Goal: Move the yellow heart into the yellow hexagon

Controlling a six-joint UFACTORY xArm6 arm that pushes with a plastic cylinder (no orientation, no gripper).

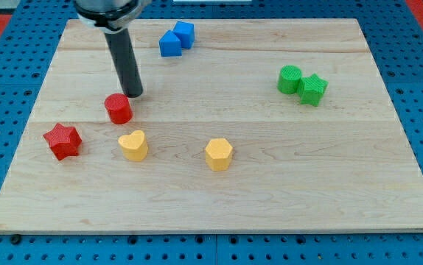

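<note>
The yellow heart [133, 146] lies on the wooden board [270, 184] at lower left of centre. The yellow hexagon [218, 154] lies to its right, apart from it by about two blocks' widths. My tip [135, 95] stands above the heart toward the view's top, just to the upper right of a red cylinder [118, 109] and close to it. The tip is apart from the yellow heart.
A red star [63, 140] lies left of the heart. Two blue blocks [176, 39] sit together near the top edge. A green cylinder [289, 79] and a green star-like block [313, 90] touch at the right.
</note>
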